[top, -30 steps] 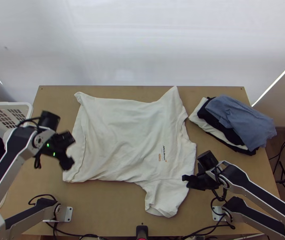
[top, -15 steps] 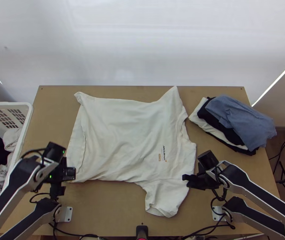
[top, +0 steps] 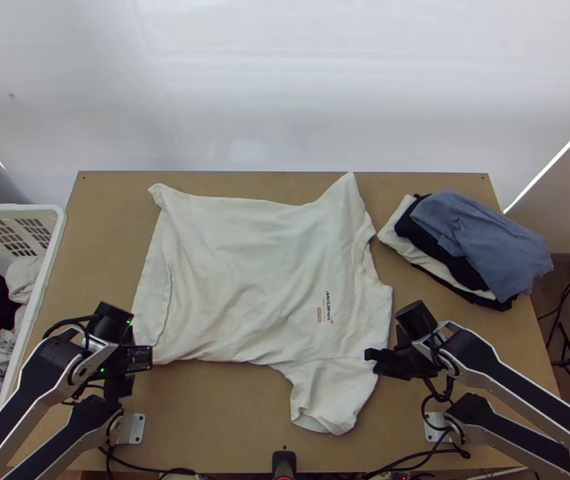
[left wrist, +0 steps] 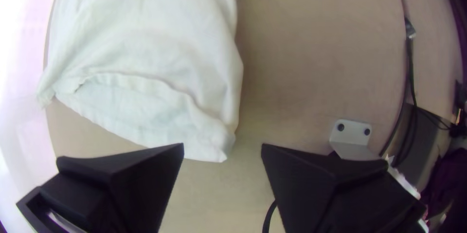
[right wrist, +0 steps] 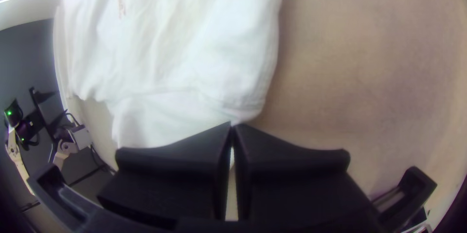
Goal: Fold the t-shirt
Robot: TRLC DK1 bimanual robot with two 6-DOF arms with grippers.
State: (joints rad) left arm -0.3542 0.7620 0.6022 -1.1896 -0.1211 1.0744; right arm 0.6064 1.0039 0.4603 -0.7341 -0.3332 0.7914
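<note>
The left arm's gripper (top: pixel 118 390), at the lower left of the top view, has its wide black fingers parted with nothing between them, near one corner of the cream-white cloth t-shirt (top: pixel 253 272). At lower right the right arm's gripper (top: pixel 375 356) has its fingertips together at the shirt's sleeve end, though I cannot tell whether cloth is pinched; the shirt lies spread, slightly wrinkled, across the middle.
</note>
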